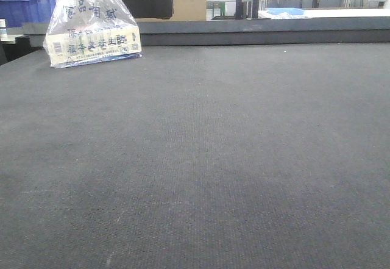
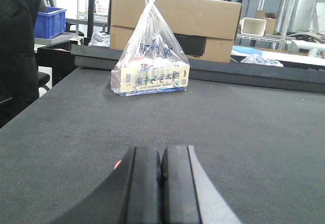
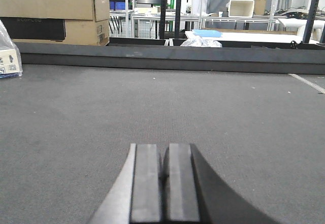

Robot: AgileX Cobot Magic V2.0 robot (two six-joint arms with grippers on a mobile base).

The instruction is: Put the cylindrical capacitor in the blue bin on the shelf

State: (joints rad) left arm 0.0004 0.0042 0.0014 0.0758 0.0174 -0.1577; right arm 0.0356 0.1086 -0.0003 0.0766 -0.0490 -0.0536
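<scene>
The left gripper [image 2: 161, 158] hangs low over the dark surface [image 1: 213, 159], its jaws pressed together with nothing between them. The right gripper [image 3: 165, 155] is closed in the same way. A plastic bag [image 1: 91, 28] stands near the far left corner. Where the cylindrical capacitor is, I cannot tell

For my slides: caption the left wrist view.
Shut black left pincer over dark grey mat, facing a clear plastic bag before a brown cardboard box.
</scene>
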